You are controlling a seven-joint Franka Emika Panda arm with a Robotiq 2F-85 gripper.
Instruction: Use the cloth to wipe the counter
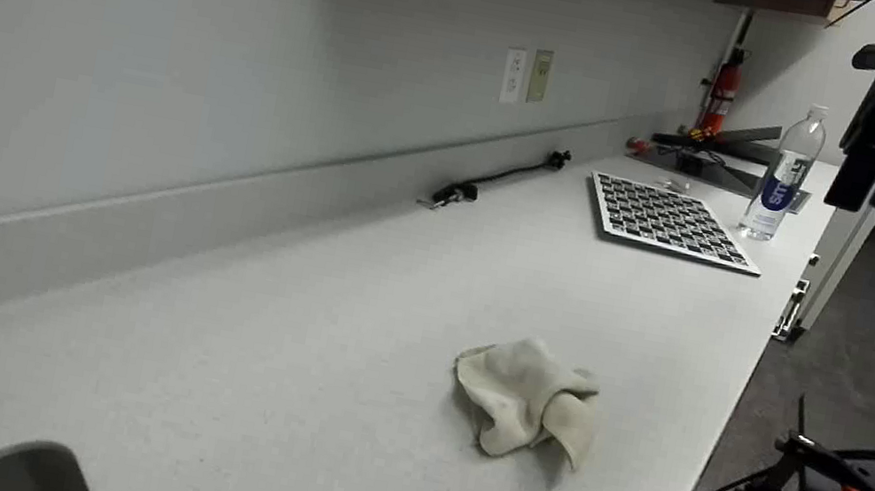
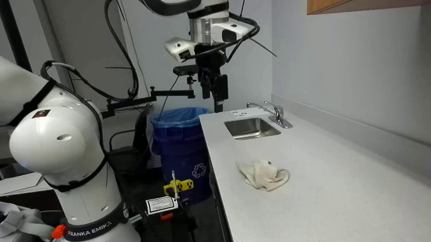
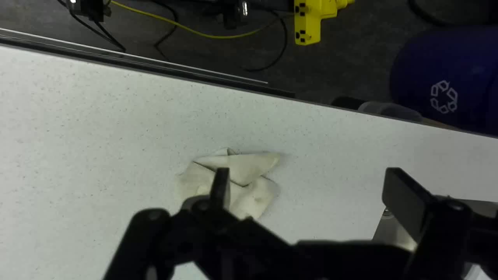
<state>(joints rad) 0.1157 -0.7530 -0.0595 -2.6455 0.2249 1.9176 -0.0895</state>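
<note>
Cloth of crumpled cream fabric (image 1: 523,400) lies on the white speckled surface (image 1: 316,323); we see it right of centre, low in an exterior view. Our black two-fingered hand (image 3: 307,177) is spread, well apart from the cloth, its fingers (image 3: 221,186) wide of each other in the lower half of the wrist view, the one nearer mid-frame hiding part of the fabric. We find a clear plastic bottle (image 1: 783,176) upright beside a flat black-and-white board (image 1: 667,219), upper right in an exterior view. Right of centre in an exterior view, a steel sink (image 2: 252,128) is set into the surface.
</note>
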